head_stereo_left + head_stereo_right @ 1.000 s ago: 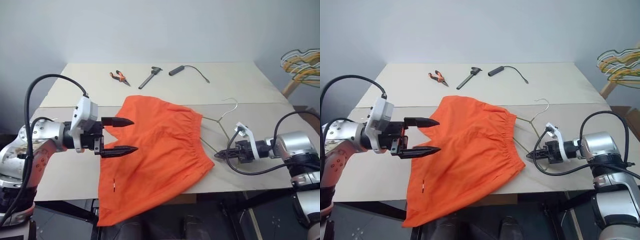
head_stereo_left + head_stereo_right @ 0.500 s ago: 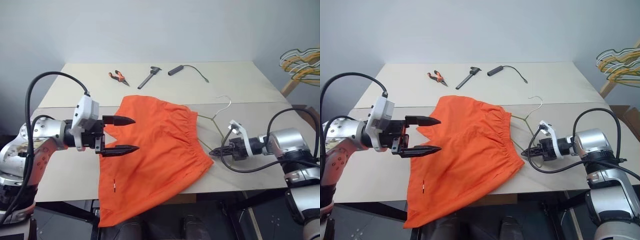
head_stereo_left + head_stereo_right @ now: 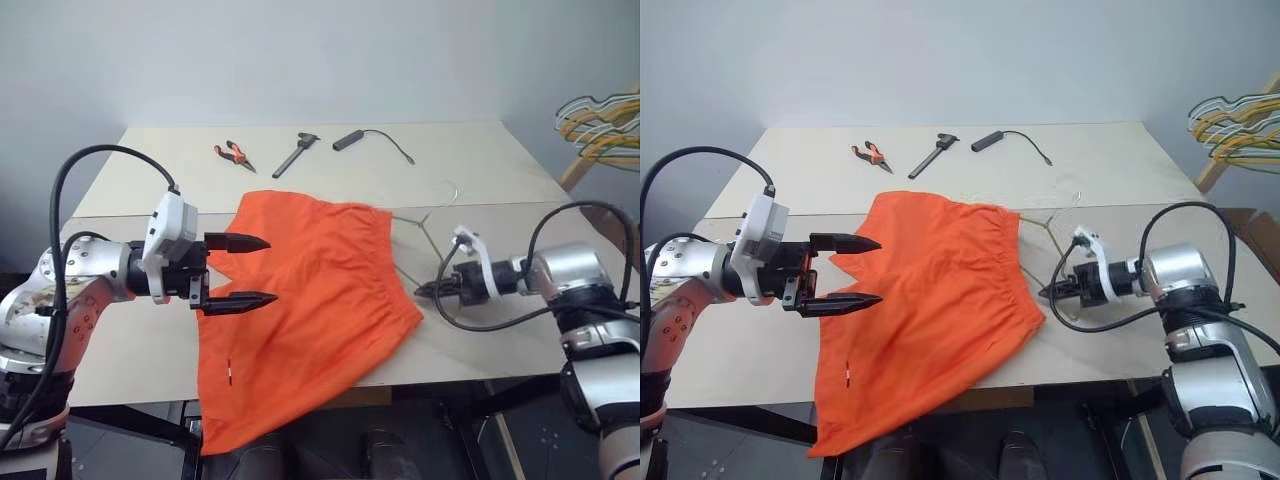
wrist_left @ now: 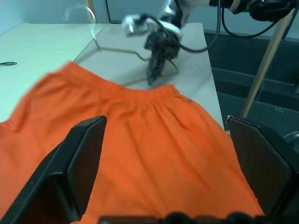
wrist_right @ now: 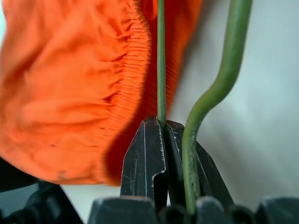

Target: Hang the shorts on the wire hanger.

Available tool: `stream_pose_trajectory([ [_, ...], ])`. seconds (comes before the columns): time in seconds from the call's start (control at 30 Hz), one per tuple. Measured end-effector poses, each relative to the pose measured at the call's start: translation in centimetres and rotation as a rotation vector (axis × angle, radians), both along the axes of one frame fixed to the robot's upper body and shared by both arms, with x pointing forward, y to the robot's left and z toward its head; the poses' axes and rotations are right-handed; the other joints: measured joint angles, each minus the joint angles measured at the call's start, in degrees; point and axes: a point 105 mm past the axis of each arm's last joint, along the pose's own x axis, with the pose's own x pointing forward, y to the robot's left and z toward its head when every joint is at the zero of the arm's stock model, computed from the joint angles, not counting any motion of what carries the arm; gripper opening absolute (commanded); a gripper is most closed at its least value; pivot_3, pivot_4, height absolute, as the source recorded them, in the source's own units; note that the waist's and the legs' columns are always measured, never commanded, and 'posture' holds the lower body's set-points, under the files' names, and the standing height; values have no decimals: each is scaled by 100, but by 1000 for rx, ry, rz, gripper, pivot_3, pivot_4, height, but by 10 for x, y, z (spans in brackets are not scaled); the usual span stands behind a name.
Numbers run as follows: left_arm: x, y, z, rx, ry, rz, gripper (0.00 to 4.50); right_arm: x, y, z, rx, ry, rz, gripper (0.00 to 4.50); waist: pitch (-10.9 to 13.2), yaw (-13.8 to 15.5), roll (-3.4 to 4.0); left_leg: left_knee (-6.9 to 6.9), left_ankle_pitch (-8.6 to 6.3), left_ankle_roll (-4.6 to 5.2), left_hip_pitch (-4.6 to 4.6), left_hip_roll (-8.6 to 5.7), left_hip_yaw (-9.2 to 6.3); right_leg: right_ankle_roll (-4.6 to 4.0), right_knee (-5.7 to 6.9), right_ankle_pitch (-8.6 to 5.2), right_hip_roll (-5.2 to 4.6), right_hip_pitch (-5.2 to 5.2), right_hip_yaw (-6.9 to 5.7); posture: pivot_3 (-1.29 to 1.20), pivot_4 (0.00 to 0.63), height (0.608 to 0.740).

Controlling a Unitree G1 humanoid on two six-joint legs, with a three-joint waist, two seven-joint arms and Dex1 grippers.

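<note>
A pale beige table [image 3: 500,160] made of two boards is set against a plain grey-white wall. No readable writing or brand is seen; a tiny white mark sits on the fabric near the front edge.

The shorts [image 3: 310,300], bright orange and of thin, slightly creased cloth, are spread across the middle of the near board, with a gathered elastic waistband turned toward the robot's right and one leg draped over the table's front edge. The wire hanger [image 3: 425,225], a thin olive-green triangle with a curved hook, lies just beside the waistband, its hook pointing toward the far board; part of it is blurred.

The right gripper [image 3: 425,292] is closed tightly on a wire of the hanger, next to the waistband; in the right wrist view one thin strand is pinched between the black fingers [image 5: 147,163] and a second, bent strand passes alongside. The left gripper [image 3: 240,270] is held over the shorts' left part with its two pointed black fingers spread wide and nothing between them.

On the far board lie orange-handled pliers [image 3: 232,154], a dark metal tool [image 3: 296,154] and a small black device with a cable [image 3: 372,140]. Yellow, green and white hangers [image 3: 600,120] are seen at the right edge.
</note>
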Motion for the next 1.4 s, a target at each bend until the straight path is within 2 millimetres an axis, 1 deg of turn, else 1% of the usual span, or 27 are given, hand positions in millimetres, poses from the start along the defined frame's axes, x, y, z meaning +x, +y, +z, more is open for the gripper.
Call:
stream_pose_trajectory([
  [0.07,2,1,2,7,-12,-5,4480,6,10,25,-27,-121,30,0,0,5,0,0,2,-4,1,0,-1,0,5,0,0,0,-2,-3,59,740],
  [0.13,8,4,5,23,-25,0,4480,8,20,43,-82,-237,65,0,-1,11,0,0,2,-5,-1,0,2,0,7,-1,0,1,-8,-9,55,740],
  [0.2,13,6,11,32,-52,5,4480,7,29,53,-120,-314,97,0,-1,23,0,1,4,-9,-9,-1,7,0,4,-1,0,0,-13,-21,46,740],
  [0.3,27,13,22,69,-114,22,4480,5,40,64,-176,-407,125,0,-2,21,-1,6,12,-23,-26,-2,18,0,2,1,-1,-8,-22,-30,38,740],
  [0.37,36,18,34,99,-165,30,4480,4,48,71,-221,-477,154,0,-2,6,-1,6,15,-27,-33,-2,22,0,4,1,-1,-17,-23,-37,33,740],
  [0.43,43,24,50,135,-225,25,4480,-2,61,78,-253,-541,210,0,-4,-19,0,6,17,-30,-34,-1,24,1,19,0,-1,-19,-24,-41,31,740],
  [0.53,47,31,67,194,-294,-5,4480,-13,78,85,-276,-616,301,0,-6,-73,-1,5,17,-30,-41,-1,25,2,24,0,0,-21,-29,-50,28,740],
  [0.6,49,35,73,225,-320,-23,4480,-19,86,86,-283,-649,349,0,-7,-131,-1,7,17,-29,-44,-1,25,3,26,0,0,-21,-29,-53,26,740],
  [0.7,58,40,82,261,-355,-29,4480,-22,94,84,-294,-672,394,0,-11,-157,-7,14,17,-29,-46,-1,23,4,27,1,-1,-20,-32,-58,26,740],
  [0.83,71,38,96,318,-432,-48,4480,-25,101,77,-322,-684,449,0,-13,-170,-10,19,16,-26,-49,0,23,5,31,2,-1,-20,-35,-66,24,740],
  [0.93,78,36,91,358,-424,-65,4480,-26,104,75,-329,-688,476,0,-14,-188,-9,18,16,-26,-49,1,22,5,34,1,-1,-22,-34,-71,21,740],
  [1.1,90,36,64,503,-395,-110,4480,-30,111,75,-324,-695,513,0,-16,-247,-10,23,16,-26,-71,1,23,5,42,2,-1,-43,-31,-69,18,740],
  [1.2,96,38,55,564,-382,-116,4480,-32,112,75,-319,-696,532,0,-18,-273,-12,31,17,-26,-96,1,23,5,52,2,-1,-70,-30,-67,18,740],
  [1.33,98,37,43,648,-346,-157,4480,-33,114,75,-317,-698,540,0,-18,-300,-11,35,17,-26,-110,1,22,7,52,3,-1,-81,-29,-67,20,740],
  [1.4,97,37,34,679,-323,-180,4084,-33,114,75,-316,-698,541,0,-18,-305,-11,36,17,-26,-114,1,22,7,52,3,-1,-86,-29,-68,25,740],
])
